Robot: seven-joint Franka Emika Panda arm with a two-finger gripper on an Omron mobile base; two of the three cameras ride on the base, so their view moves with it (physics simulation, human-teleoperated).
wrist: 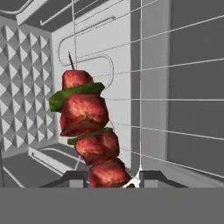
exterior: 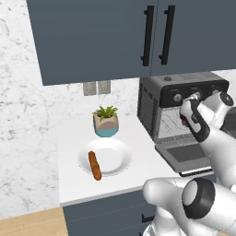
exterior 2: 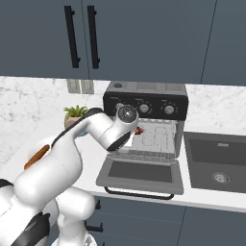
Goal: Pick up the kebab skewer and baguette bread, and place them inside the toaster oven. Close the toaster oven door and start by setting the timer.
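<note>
My gripper (wrist: 110, 180) is shut on the lower end of the kebab skewer (wrist: 85, 116), which carries dark red meat chunks and green slices. It holds the skewer inside the cavity of the black toaster oven (exterior: 184, 87), in front of the wire rack and back wall. From the right base view a bit of the skewer (exterior 2: 139, 130) shows red in the oven (exterior 2: 144, 98) past my wrist. The toaster oven door (exterior 2: 139, 172) lies dropped open and flat on the counter. The baguette bread (exterior: 94, 165) rests on the left side of a white plate (exterior: 117, 159).
A potted plant (exterior: 106, 122) stands behind the plate, against the marble wall. To the right of the oven is a dark sink (exterior 2: 216, 163). Upper cabinets with black bar handles (exterior: 147, 37) hang above. The open door (exterior: 184, 154) reaches the counter's front edge.
</note>
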